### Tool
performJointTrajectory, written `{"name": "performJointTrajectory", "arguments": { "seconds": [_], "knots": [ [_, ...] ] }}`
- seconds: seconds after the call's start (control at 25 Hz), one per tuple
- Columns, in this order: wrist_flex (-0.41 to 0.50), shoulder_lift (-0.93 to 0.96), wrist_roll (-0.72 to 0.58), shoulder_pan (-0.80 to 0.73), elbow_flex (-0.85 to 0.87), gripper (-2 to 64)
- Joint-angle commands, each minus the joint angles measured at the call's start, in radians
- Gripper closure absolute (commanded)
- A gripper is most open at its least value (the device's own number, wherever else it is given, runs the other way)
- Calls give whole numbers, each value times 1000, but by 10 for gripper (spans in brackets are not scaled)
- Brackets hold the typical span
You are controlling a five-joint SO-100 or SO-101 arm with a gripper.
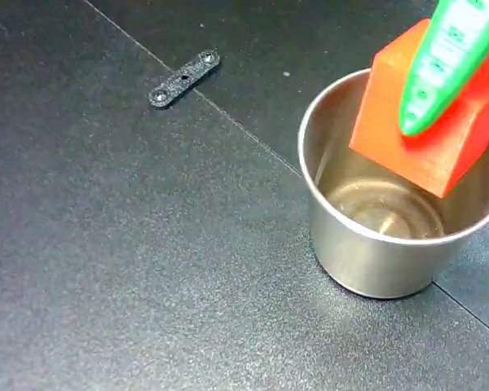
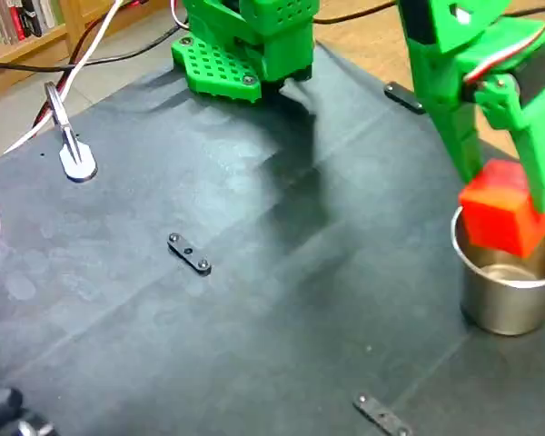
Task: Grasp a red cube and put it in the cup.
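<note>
At far left of a fixed view, 1 metal clamp (image 2: pixel 71 145) on the edge of the dark mat, well apart from everything else. Further right, 1 small black bracket (image 2: pixel 189 253) flat on the dark mat (image 2: pixel 254 345), seen also in the other fixed view (image 1: pixel 184 78); a 2nd like it near the bottom edge (image 2: pixel 381 416), a 3rd dark piece by the arm's far side (image 2: pixel 403 96). All 3 idle, clear of the work. Then the green arm base (image 2: pixel 245 41). At right, 1 red cube (image 1: pixel 428 122) clenched in the green gripper (image 1: pixel 424 118), tilted, lower corner dipped inside the rim of 1 steel cup (image 1: pixel 375 252). Held over the mouth, probably so a release drops it straight in; cup otherwise empty.
</note>
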Motion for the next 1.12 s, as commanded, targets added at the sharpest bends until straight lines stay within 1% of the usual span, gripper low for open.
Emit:
{"name": "performJointTrajectory", "arguments": {
  "seconds": [0.0,0.12,0.4,0.72,0.88,1.08],
  "knots": [
    [-5,29,5,-11,-17,519],
    [-5,29,5,-11,-17,480],
    [-5,29,5,-11,-15,441],
    [-5,29,5,-11,-17,359],
    [-5,29,5,-11,-17,341],
    [-5,29,5,-11,-18,338]
  ]
}}
